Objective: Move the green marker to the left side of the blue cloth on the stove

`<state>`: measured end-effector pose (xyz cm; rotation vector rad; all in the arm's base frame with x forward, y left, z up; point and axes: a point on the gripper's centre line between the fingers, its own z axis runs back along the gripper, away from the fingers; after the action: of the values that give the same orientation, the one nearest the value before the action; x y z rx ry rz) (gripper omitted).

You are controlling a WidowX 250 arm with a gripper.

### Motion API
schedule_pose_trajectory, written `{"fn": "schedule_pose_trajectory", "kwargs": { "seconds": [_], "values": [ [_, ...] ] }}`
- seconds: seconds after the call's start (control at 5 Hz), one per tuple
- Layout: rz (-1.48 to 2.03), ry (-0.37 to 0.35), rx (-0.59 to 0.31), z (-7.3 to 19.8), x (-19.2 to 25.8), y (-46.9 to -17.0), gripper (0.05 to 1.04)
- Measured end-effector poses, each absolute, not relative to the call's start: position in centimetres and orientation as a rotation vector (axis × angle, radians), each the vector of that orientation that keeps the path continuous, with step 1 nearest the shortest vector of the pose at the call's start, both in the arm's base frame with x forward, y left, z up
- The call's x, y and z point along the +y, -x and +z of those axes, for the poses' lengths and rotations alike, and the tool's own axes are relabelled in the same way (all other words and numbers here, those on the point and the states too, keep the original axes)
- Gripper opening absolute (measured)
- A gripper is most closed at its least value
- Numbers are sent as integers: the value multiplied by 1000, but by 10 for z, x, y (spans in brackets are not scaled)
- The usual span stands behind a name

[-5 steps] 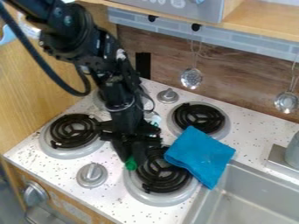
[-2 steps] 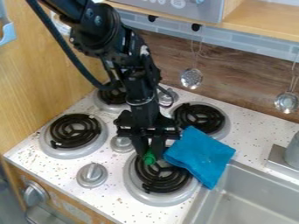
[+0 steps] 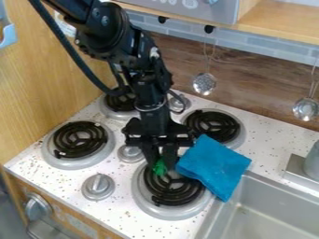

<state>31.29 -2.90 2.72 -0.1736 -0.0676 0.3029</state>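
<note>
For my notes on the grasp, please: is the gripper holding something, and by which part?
The gripper seems to hold a small green object between its fingertips; which part is gripped cannot be told.

Four burners (image 3: pixel 79 140), three knobs (image 3: pixel 98 186) on the tabletop (image 3: pixel 115 212), two hanging utensils (image 3: pixel 204 84), one blue cloth (image 3: pixel 213 166), one sink (image 3: pixel 269 215) and one green object (image 3: pixel 160 167) are seen.

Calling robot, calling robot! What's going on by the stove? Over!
Gripper low at the burner nearest the sink. Little green thing between its fingers. Blue cloth overlapping the burner's edge, maybe in the way. Over.
</note>
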Motion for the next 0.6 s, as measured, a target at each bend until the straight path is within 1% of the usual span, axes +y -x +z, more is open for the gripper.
{"fn": "schedule_pose_trajectory", "kwargs": {
  "seconds": [0.2, 0.4, 0.6],
  "values": [
    [313, 173, -54, 25, -29, -315, 347],
    [310, 214, -39, -15, -32, -358, 347],
    [336, 233, -34, -12, 3, -390, 381]
  ]
}}
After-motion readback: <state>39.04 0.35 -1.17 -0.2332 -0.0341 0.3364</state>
